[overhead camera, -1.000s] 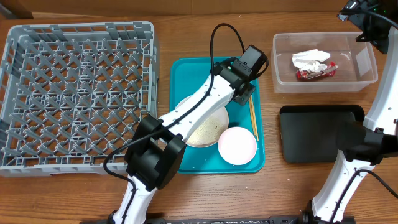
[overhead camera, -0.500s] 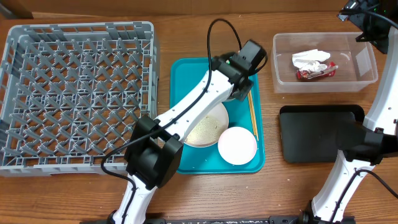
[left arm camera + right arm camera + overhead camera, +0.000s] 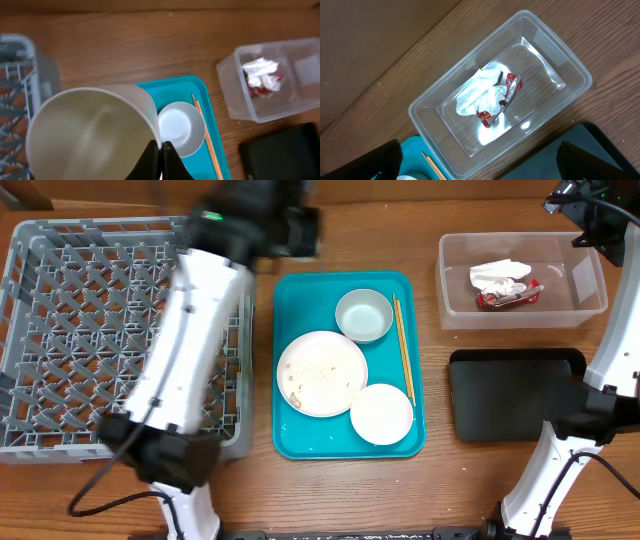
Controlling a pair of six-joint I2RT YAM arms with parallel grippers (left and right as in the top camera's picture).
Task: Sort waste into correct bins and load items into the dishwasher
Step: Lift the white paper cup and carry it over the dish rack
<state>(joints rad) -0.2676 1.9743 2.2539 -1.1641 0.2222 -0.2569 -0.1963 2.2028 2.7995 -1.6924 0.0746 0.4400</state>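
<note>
My left gripper [image 3: 161, 147] is shut on the rim of the small white cup [image 3: 90, 130] and holds it in the air. In the overhead view it is blurred near the dish rack's [image 3: 80, 330] back right corner [image 3: 300, 230]. On the teal tray [image 3: 285, 330] lie the grey-white bowl [image 3: 363, 315], the pale pink plate [image 3: 322, 373] with rice grains, the pink bowl [image 3: 381, 413] and the chopsticks [image 3: 404, 350]. The clear tub [image 3: 590, 290] holds the napkin [image 3: 498, 275] and red wrapper [image 3: 510, 295]. My right gripper [image 3: 480, 160] is open and empty above it.
The black tray [image 3: 515, 393] lies right of the teal tray, in front of the clear tub. The right arm's base stands at the front right. The left arm stretches across the dish rack's right side.
My left gripper has left the back of the teal tray with the cup in it and swung up and left towards the dish rack. The grey-white bowl is now uncovered.
</note>
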